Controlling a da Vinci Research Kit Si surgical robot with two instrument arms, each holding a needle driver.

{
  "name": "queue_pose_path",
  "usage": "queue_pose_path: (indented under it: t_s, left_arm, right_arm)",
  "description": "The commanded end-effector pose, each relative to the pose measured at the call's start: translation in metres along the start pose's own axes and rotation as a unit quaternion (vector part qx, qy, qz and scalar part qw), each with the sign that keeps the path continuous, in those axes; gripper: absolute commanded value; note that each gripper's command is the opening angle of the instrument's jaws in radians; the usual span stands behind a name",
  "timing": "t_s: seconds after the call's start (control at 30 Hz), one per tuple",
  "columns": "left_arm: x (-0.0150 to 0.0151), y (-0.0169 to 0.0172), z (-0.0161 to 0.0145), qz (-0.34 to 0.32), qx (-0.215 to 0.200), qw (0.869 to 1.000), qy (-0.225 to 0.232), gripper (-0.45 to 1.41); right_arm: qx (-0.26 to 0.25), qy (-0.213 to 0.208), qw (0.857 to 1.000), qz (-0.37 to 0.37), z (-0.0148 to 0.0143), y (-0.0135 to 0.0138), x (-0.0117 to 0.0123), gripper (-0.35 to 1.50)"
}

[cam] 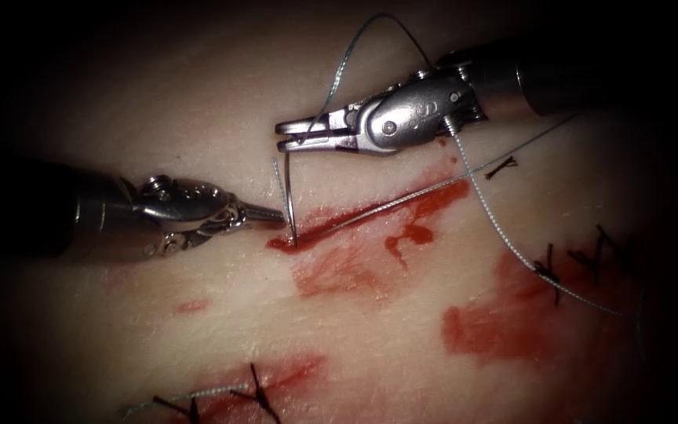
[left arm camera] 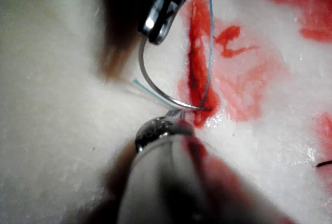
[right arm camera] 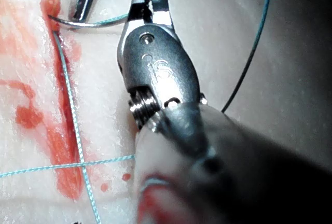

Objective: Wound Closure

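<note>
- Tissue (cam: 198, 102): pale slab across the frame, stained with red fluid (cam: 496, 322). Dark finished stitches (cam: 256, 389) sit at the bottom and at right.
- Cut (cam: 402, 206): a thin red line slanting from centre up to the right.
- Needle (cam: 292, 204): thin, curved and bright, standing at frame centre. Its lower end is in the tissue at the left end of the cut, and its upper end rises to the right tool.
- Right tool (cam: 296, 135): upper centre. Its fingers are closed on the needle near the upper end, with a narrow slit between them. Thread passes the same spot.
- Left tool (cam: 276, 217): centre left. Its fingers are drawn together to a point just beside the needle where it meets the cut, and they seem to grip nothing.
- Thread (cam: 504, 235): pale blue. One loop arches over the right tool, one strand lies along the cut, and another trails to the lower right.
- Step, as judged: a stitch in hand at the cut's left end, with the needle seated in the tissue.
- The next move calls for following the needle's curve, keeping a steady hold, and keeping the loose thread clear of both tools.
</note>
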Motion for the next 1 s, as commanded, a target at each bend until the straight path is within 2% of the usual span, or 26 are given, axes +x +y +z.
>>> queue_pose_path:
  t_s: [0.03,0.8,1.0]
  left_arm:
    - [-0.0003,0.0000,0.0008,0.000,-0.001,1.000,-0.001,-0.45]
    - [-0.0003,0.0000,0.0007,0.000,-0.001,1.000,-0.001,-0.45]
    - [-0.0003,0.0000,0.0007,0.000,-0.001,1.000,-0.001,-0.45]
  right_arm:
    - [0.001,0.002,1.000,0.006,0.0008,0.0001,-0.0003,-0.35]
    - [0.008,0.009,0.997,0.078,0.0008,0.0004,0.0001,-0.35]
    - [0.003,0.020,0.992,0.122,0.0008,0.0004,0.0002,-0.35]
